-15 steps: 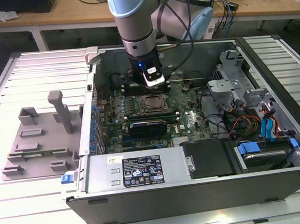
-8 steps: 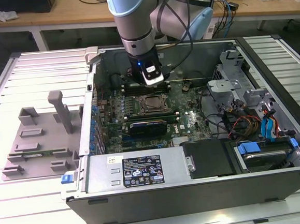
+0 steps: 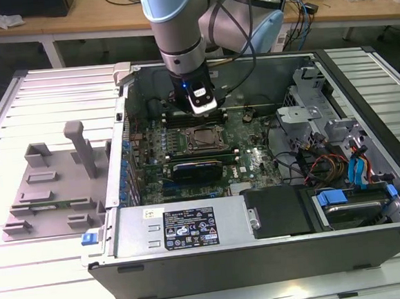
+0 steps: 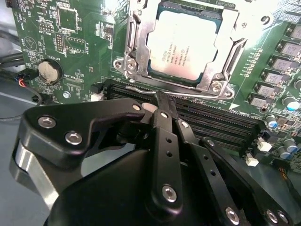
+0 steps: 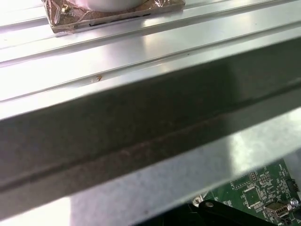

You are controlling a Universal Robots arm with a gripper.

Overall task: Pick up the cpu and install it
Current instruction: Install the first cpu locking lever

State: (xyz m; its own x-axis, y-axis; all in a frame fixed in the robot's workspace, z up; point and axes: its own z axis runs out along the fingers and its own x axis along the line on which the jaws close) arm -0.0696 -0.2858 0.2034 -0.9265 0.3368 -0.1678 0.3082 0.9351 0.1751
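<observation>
Ribbed metal slats form the tabletop (image 3: pixel 36 93), on which an opened computer case (image 3: pixel 264 255) is laid on its side, with a wooden workbench (image 3: pixel 72 24) seen behind it. On the exterior view's left of the case, a grey plastic tray (image 3: pixel 47 192) with upright posts is set on the slats.

Inside the case, a green motherboard (image 3: pixel 256 159) is exposed. The cpu (image 4: pixel 186 44) is seated in the socket frame (image 4: pixel 129 52), its silver-grey top facing up; in the exterior view the cpu (image 3: pixel 204 140) is seen near the middle of the board. Black memory slots (image 4: pixel 221 117) are seen just beside the socket in the second wrist view, and a round coin battery (image 4: pixel 49 71) lies on the board well apart from it.

The end effector (image 3: pixel 203 106) is held above the board, just behind the socket in the exterior view. In the second wrist view the fingers (image 4: pixel 164 113) are seen drawn together with nothing held between them, their tips near the socket's edge but apart from the cpu.
</observation>
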